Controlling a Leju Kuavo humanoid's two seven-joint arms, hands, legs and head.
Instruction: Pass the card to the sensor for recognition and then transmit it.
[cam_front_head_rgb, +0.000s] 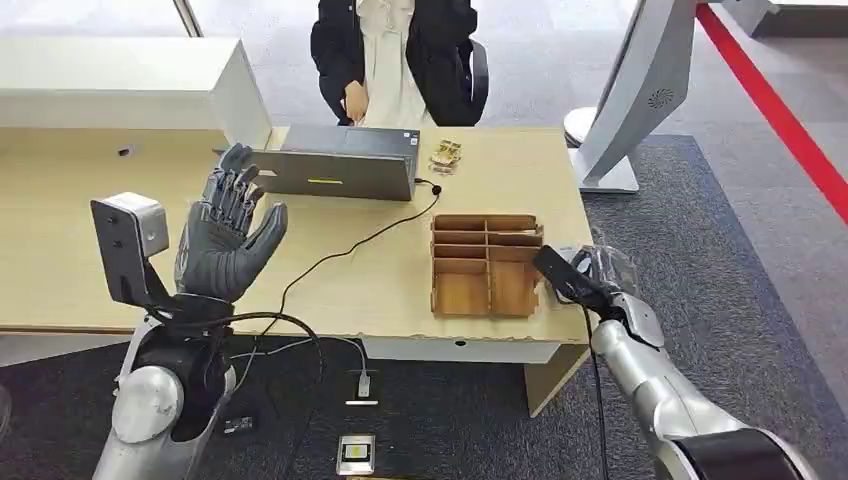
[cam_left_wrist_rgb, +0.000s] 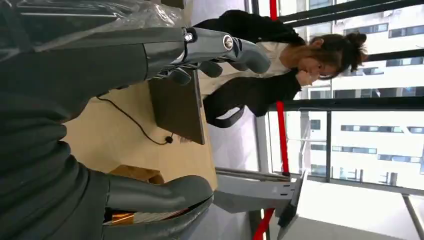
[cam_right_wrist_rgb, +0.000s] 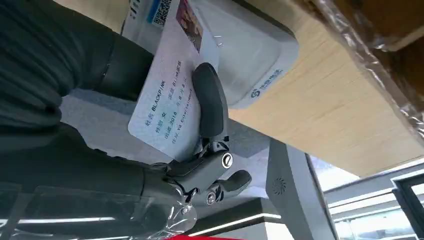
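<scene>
A white card (cam_right_wrist_rgb: 162, 102) with printed text and a small photo lies across my right hand (cam_right_wrist_rgb: 150, 150), and the thumb (cam_right_wrist_rgb: 210, 100) presses it against the fingers. Just beyond the card, a white sensor box (cam_right_wrist_rgb: 252, 55) sits on the wooden table top (cam_right_wrist_rgb: 330, 105). In the head view my right hand (cam_front_head_rgb: 598, 272) hovers at the table's right edge, beside the wooden organiser (cam_front_head_rgb: 487, 265). My left hand (cam_front_head_rgb: 225, 235) is raised over the table's left part, open, palm forward, fingers (cam_left_wrist_rgb: 220, 47) spread and holding nothing.
A person (cam_front_head_rgb: 395, 60) in a dark jacket sits behind the table (cam_front_head_rgb: 60, 270), facing a grey laptop (cam_front_head_rgb: 335, 170). A black cable (cam_front_head_rgb: 340, 255) runs across the top. A small object (cam_front_head_rgb: 445, 155) lies near the laptop. A white kiosk stand (cam_front_head_rgb: 640, 90) stands at the right.
</scene>
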